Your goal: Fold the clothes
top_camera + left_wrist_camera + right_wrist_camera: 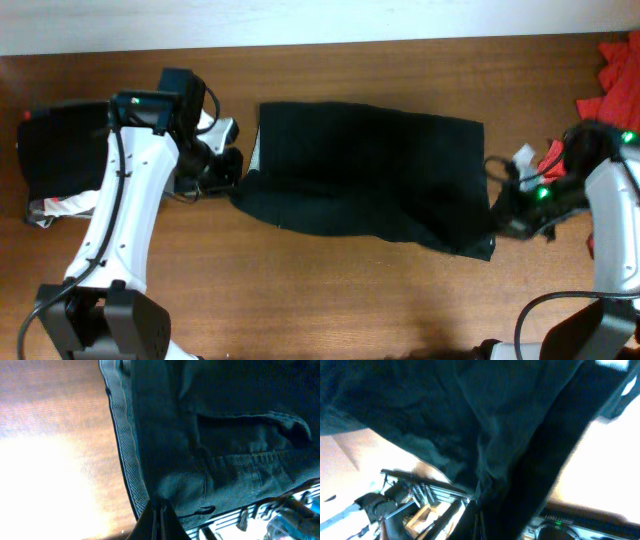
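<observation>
Wooden tabletop (330, 290) carries a black garment (370, 165) spread wide — left gripper (232, 172) clamped on its left corner, right gripper (503, 216) clamped on its right edge.

Even overhead light, blurred wrist views, glare

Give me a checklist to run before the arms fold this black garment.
1. The left gripper is shut on the black garment at its left edge: ok.
2. The right gripper is shut on its right end: ok.
3. Garment flat between them: not ok, its lower edge is rumpled and slanted.
4. The red clothes lie apart from it: ok.
5. The dark pile at far left lies apart from it: ok.
6. Layers pinched by each gripper: cannot tell.
</observation>
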